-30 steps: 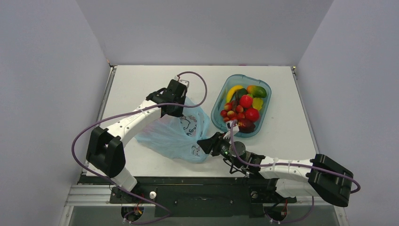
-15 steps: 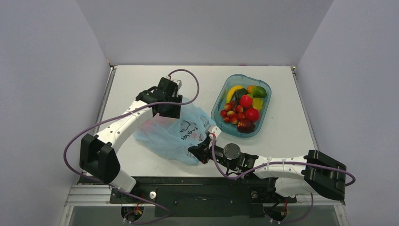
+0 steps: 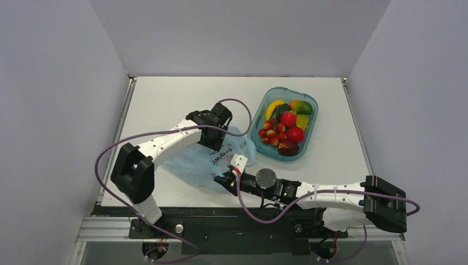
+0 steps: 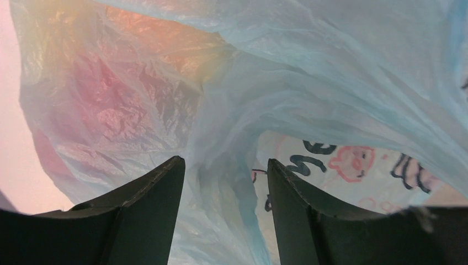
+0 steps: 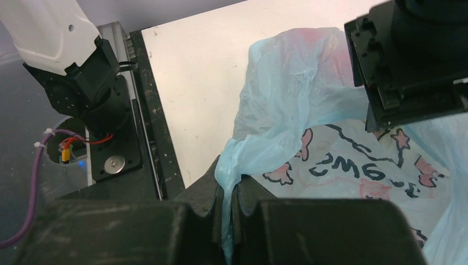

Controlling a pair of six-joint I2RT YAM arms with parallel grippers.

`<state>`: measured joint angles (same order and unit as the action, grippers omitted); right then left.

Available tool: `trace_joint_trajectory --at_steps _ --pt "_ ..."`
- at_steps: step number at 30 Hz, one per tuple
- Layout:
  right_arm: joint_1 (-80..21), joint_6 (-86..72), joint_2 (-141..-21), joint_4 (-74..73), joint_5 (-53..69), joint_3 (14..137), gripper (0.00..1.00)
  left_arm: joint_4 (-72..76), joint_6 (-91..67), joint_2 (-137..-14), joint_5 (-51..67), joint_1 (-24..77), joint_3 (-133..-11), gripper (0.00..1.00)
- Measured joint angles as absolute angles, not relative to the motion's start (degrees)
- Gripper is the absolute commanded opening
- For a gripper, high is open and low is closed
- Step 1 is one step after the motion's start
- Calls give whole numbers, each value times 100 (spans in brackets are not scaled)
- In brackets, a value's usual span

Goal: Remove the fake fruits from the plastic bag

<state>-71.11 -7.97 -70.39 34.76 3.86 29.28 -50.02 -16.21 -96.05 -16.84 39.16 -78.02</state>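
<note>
The light-blue plastic bag (image 3: 190,163) lies crumpled on the white table, its cartoon print facing up (image 5: 353,160). My right gripper (image 5: 227,182) is shut on a bunched fold of the bag's near edge (image 3: 223,179). Above the far side of the bag, my left gripper (image 3: 218,135) points down, its jaws open, with loose bag film (image 4: 226,210) between the fingers. In the left wrist view the fake fruits show only as a red blur (image 4: 94,105) and an orange-yellow blur (image 4: 160,38) behind the film. Their shapes are hidden.
A teal transparent tub (image 3: 282,89) stands right of the bag, holding several toy fruits, among them red strawberries (image 3: 271,134) and a green-and-orange mango (image 3: 302,106). The table's dark near edge (image 5: 149,121) and the left arm's base (image 5: 83,77) lie close to my right gripper.
The left gripper has opened and moved nearer over the bag. The right gripper has shut on the bag's near edge and shifted left with it.
</note>
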Motion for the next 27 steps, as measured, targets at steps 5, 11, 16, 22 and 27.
trace_joint_trajectory --at_steps 5,11,16,22,27 --pt "-7330 -504 -7039 3258 274 3135 0 -5122 -1531 -9929 -2333 4029 -7911 24" --pt "-7975 294 -7131 2864 -478 3339 0 -5273 -1474 -9946 -2484 3964 -8272 0" --pt "-8731 1247 -7782 2401 -1476 3789 0 -5306 -1490 -9518 -1496 3518 -8329 0" --pt "-9347 2279 -9277 1994 -2624 4744 0 -5509 -1590 -8895 -231 2700 -8329 0" --pt "-9356 2593 -9776 1999 -2864 4895 0 -5599 -1612 -8611 226 2270 -8318 0"
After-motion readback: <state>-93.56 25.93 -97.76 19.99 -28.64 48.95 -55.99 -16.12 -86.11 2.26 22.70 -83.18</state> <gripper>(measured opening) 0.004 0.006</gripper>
